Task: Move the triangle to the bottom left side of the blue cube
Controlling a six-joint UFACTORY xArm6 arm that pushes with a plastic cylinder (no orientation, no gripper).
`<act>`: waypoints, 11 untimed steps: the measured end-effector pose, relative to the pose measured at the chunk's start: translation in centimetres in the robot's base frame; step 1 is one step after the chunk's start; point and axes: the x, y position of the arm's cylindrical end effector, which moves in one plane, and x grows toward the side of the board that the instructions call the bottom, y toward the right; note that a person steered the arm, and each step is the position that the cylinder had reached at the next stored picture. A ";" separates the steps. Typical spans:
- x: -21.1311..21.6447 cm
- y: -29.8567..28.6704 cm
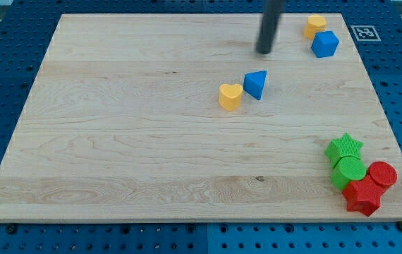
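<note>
A blue triangle [255,84] lies a little above the board's middle, right of centre, touching or nearly touching a yellow heart [230,96] on its left. The blue cube [324,44] sits near the view's top right, far to the upper right of the triangle. My tip [264,51] is at the end of the dark rod, just above the triangle and apart from it, and well left of the blue cube.
A yellow block [315,26] sits just above the blue cube. At the view's bottom right a green star [344,148], a green cylinder [348,171], a red cylinder [382,173] and a red star [362,195] cluster. The wooden board [116,141] lies on blue pegboard.
</note>
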 end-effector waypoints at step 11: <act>6.9 7.6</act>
